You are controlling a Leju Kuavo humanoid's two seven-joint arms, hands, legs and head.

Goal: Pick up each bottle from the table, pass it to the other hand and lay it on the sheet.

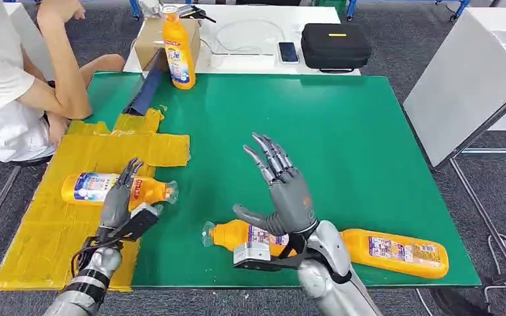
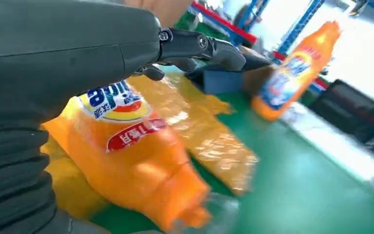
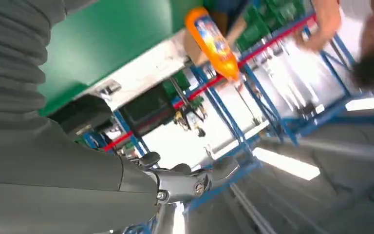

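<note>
Head view high over green table (image 1: 369,131), wrist views close, sharing upright bottle (image 1: 178,49)

I note the sheet (image 1: 59,224) covers the table's (image 1: 369,151) left side. One bottle (image 1: 105,188) lies on it, neck toward centre, w/ left hand (image 1: 120,197) over it. A second bottle (image 1: 382,251) lies along the near edge, behind right hand (image 1: 283,191), which is raised. Third bottle (image 1: 178,49) stands upright at far edge, a cardboard box (image 1: 146,41) behind it. Person (image 1: 13,85) sits at far left. Case (image 1: 336,45) on white table (image 1: 250,59) beyond.
</note>
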